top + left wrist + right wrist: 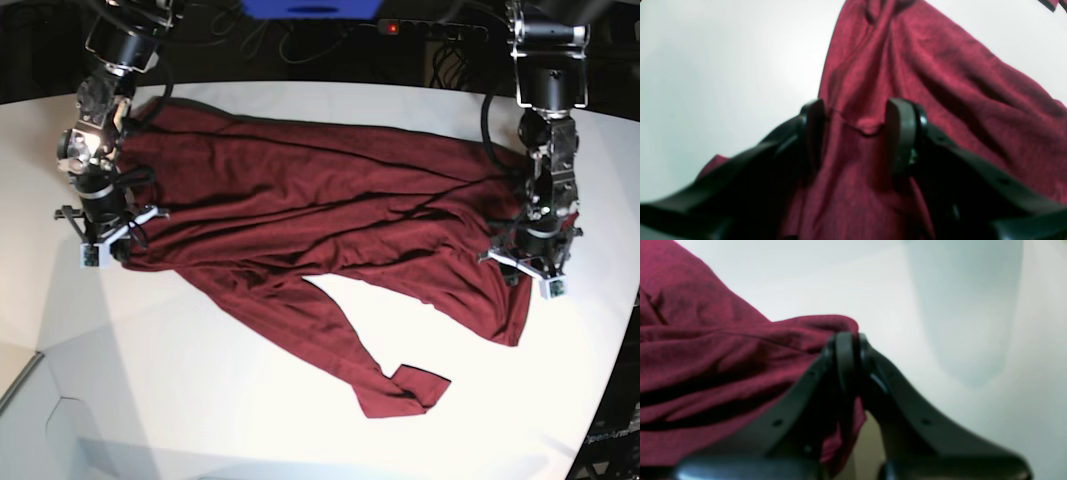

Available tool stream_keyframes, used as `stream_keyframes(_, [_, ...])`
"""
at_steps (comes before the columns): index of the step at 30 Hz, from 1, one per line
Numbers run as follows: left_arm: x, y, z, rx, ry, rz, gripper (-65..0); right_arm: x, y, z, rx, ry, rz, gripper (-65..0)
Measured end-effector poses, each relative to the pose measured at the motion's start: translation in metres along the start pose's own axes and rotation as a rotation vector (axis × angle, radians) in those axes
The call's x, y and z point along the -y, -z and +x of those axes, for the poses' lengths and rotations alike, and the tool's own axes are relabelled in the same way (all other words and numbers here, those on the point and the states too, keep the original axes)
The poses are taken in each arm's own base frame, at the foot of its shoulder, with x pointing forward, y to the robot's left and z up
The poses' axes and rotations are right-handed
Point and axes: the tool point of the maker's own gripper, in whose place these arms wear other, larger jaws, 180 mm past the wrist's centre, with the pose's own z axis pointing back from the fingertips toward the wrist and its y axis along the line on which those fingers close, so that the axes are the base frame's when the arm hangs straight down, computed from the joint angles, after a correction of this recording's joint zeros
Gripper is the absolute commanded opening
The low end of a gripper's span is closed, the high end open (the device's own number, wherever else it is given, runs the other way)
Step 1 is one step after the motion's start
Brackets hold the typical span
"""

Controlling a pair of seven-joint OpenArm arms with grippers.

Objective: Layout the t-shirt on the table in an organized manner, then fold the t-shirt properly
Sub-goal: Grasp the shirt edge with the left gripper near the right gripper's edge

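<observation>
The maroon t-shirt (320, 210) lies spread and wrinkled across the white table (200, 400), one sleeve trailing forward.

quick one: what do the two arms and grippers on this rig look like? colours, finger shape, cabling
Both arms are black with cylindrical joint housings and loose black cables. Left gripper has black fingers with flat, rounded-tip pads and bolt holes along the linkages. Right gripper is the same black build. In the base view each wrist carries a small white bracket.
</observation>
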Motion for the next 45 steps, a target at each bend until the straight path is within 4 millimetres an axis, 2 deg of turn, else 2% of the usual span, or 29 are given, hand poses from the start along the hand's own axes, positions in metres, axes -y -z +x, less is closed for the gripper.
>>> stream_keyframes(28, [-0.001,-0.001,-0.002,-0.004,0.0,0.002,-37.0,0.0,0.0,0.0,0.0,0.0,0.001,-65.0])
stream_keyframes(33, [-0.005,0.002,-0.012,-0.029,-0.008,0.011,-37.2,0.0,0.0,0.0,0.0,0.0,0.0,-65.0])
stream_keyframes(36, [-0.006,0.002,-0.013,-0.031,-0.009,0.014,-43.8,0.0,0.0,0.0,0.0,0.0,0.0,-65.0])
stream_keyframes(41, [-0.007,0.002,-0.008,0.011,-0.009,0.015,-65.0,0.0,0.0,0.0,0.001,0.0,0.0,-65.0])
stream_keyframes(44, [-0.007,0.002,-0.007,0.011,-0.009,0.017,-63.4,0.0,0.0,0.0,0.0,0.0,0.0,-65.0])
stream_keyframes(45, [-0.007,0.002,-0.007,0.012,-0.009,0.017,-64.7,0.0,0.0,0.0,0.001,0.0,0.0,-65.0])
